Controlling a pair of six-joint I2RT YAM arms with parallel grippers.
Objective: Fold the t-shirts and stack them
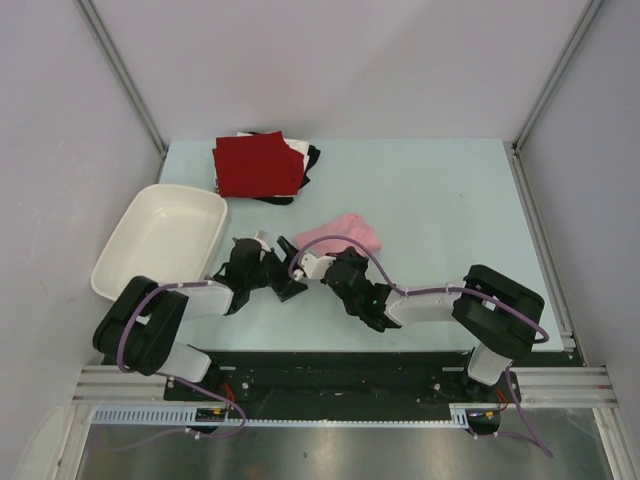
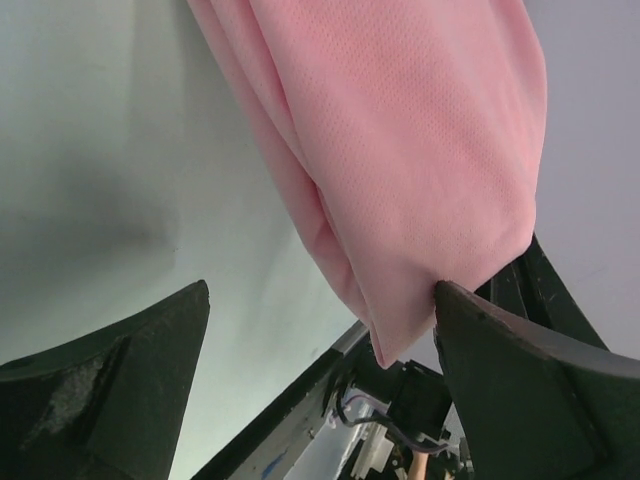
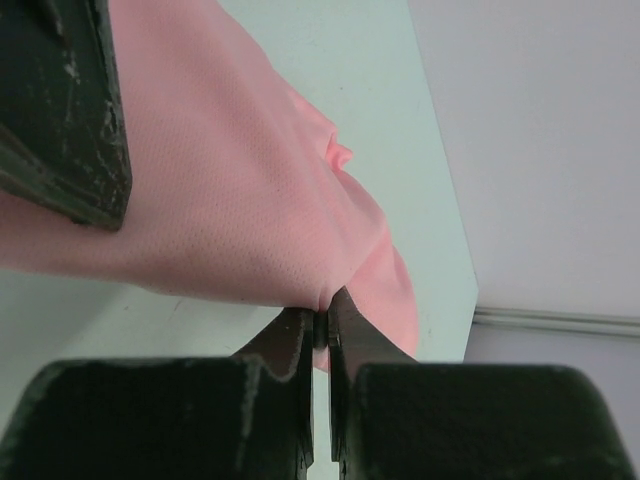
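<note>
From above, the pink t-shirt (image 1: 342, 234) lies bunched near the middle of the pale green tabletop (image 1: 440, 200). Both arms reach in to its near-left edge, the left pincer (image 1: 287, 270) and the right pincer (image 1: 300, 263) close together. At the far left of the tabletop sits a stack topped by the dark red t-shirt (image 1: 257, 166), with white and black cloth showing beneath it. The white tub (image 1: 160, 240) stands at the left edge.

The left wrist view shows the left pincer (image 2: 320, 345) spread wide with nothing in its grip. A corner of the pink t-shirt (image 2: 420, 150) hangs between its fingers (image 2: 120, 370), brushing the right-hand one.

In the right wrist view, the right pincer (image 3: 322, 325) is clamped tight on a fold of the pink t-shirt (image 3: 230, 200), which is lifted off the tabletop (image 3: 380, 60). One of the left pincer's fingers (image 3: 60, 100) overlaps the cloth at upper left.
</note>
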